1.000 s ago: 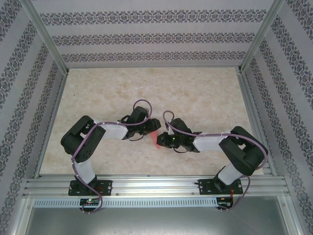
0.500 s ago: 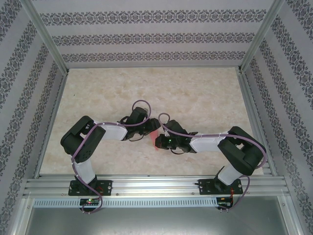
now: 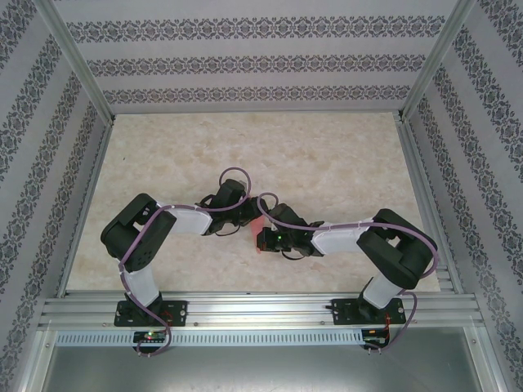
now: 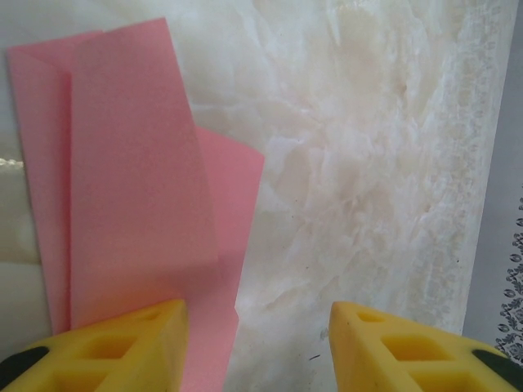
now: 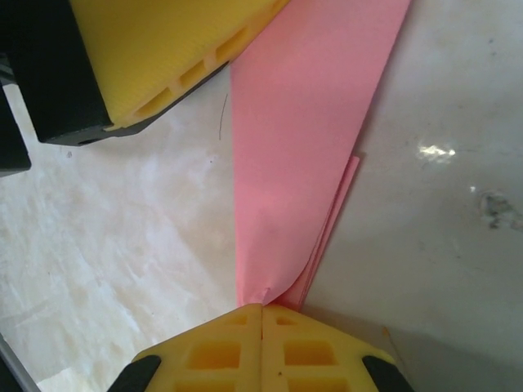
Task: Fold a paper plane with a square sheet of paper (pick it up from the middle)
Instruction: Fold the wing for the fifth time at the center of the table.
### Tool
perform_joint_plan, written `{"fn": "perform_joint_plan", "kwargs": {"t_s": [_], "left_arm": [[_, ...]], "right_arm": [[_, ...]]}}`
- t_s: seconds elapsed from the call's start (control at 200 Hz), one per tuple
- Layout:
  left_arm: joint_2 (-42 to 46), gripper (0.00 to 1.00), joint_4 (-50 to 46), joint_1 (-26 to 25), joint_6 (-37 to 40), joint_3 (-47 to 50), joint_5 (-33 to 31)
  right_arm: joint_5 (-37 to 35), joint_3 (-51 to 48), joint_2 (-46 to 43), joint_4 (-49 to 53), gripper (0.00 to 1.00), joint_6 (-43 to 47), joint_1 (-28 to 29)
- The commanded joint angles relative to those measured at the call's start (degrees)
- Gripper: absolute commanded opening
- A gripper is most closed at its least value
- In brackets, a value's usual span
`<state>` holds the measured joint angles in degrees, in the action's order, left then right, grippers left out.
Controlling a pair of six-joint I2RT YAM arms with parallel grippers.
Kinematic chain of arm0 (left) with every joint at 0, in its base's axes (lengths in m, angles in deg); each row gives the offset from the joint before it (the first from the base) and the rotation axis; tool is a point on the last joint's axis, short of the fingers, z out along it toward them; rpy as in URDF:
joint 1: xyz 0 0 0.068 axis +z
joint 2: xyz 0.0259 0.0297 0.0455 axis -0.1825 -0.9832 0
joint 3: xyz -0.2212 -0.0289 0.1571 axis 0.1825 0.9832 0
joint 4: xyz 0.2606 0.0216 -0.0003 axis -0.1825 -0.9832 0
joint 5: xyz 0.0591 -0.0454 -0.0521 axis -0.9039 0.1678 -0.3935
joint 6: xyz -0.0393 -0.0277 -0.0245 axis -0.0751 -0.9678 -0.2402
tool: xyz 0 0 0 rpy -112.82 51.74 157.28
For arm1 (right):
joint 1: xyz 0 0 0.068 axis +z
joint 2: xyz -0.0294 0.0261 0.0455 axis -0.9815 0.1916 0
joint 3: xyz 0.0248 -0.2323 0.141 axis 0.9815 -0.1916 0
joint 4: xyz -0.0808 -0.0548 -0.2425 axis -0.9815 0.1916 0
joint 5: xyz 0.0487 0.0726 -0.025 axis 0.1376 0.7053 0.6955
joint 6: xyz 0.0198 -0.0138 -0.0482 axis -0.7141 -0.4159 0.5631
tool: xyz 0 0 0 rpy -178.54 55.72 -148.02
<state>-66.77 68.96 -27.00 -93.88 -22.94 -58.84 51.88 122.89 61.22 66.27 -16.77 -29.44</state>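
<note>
The pink square sheet of paper (image 4: 131,163), folded into overlapping flaps, lies flat on the marble tabletop between the two arms (image 3: 257,224). My left gripper (image 4: 257,343) is open right above it. Its left finger (image 4: 106,347) sits over the paper's near edge, and its right finger (image 4: 409,347) is over bare table. In the right wrist view the paper (image 5: 302,139) tapers to a narrow layered tip. My right gripper (image 5: 261,314) is shut on that tip, and the top layer curls up at the pinch. The left gripper's yellow finger (image 5: 163,49) shows at the paper's far end.
The marble tabletop (image 3: 327,163) stretches away behind the grippers, fenced by patterned walls and aluminium posts (image 3: 78,61). A metal rail (image 3: 261,310) runs along the near edge with both arm bases on it. The two wrists are close together at mid-table.
My right gripper slid left toward the paper and its jaws went from slightly apart to shut on the paper's tip. The left arm stayed where it was, jaws unchanged.
</note>
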Motion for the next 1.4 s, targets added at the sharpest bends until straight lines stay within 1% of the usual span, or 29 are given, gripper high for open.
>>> {"fn": "perform_joint_plan", "kwargs": {"t_s": [0.0,0.145,0.18,0.3,0.515,0.56,0.634,0.819,0.964,1.104,1.224,1.394], "left_arm": [[0.19,0.5,-2.88,0.51,-1.03,1.54,-1.44],[0.19,0.5,-3.32,0.55,-1.39,1.64,-1.81],[0.19,0.5,-3.31,0.6,-1.44,1.7,-1.87],[0.02,0.5,-3.49,0.57,-1.43,1.79,-1.69],[-0.16,0.5,-3.47,0.6,-1.57,1.89,-1.5],[-0.24,0.5,-3.49,0.6,-1.51,1.94,-1.38],[-0.33,0.5,-3.4,0.56,-1.42,1.87,-1.35],[-0.43,0.5,-3.4,0.6,-1.54,1.94,-1.3],[-0.38,0.5,-3.32,0.6,-1.73,2.05,-1.35],[-0.09,0.5,-3.83,0.56,-1.71,2.16,-1.72],[-0.07,0.49,-4.1,0.58,-1.81,2.17,-1.85],[-0.16,0.5,-4.21,0.56,-2.09,2.27,-1.76]], "right_arm": [[1.17,-0.22,1.12,2.28,0.04,-0.05,1.2],[-0.08,-2.34,1.46,1.45,0.07,-3.85,1.37],[0.3,-2.5,1.28,1.1,0.09,-3.97,1.45],[1.61,-2.77,-0.56,-0.75,0.1,-4.55,1.55],[1.3,-3.03,-4.41,-0.91,0.13,-5.54,1.59],[1.29,-3.12,-4.71,-0.94,0.12,-5.57,1.55],[1.57,-3.28,-4.16,-1.03,0.08,-5.66,1.55],[3.38,-3.27,-0.17,-2.35,0.08,-7.08,1.98],[4.09,-3.03,3.49,-2.23,0.05,-7.67,2.51],[2.34,-1.64,5.33,3.38,0.04,-7.63,3.33],[-1.67,0.53,5.1,10.91,0.05,-6.35,4.76],[-4.36,-1.09,-0.09,8.85,0.08,-6.89,4.38]]}}
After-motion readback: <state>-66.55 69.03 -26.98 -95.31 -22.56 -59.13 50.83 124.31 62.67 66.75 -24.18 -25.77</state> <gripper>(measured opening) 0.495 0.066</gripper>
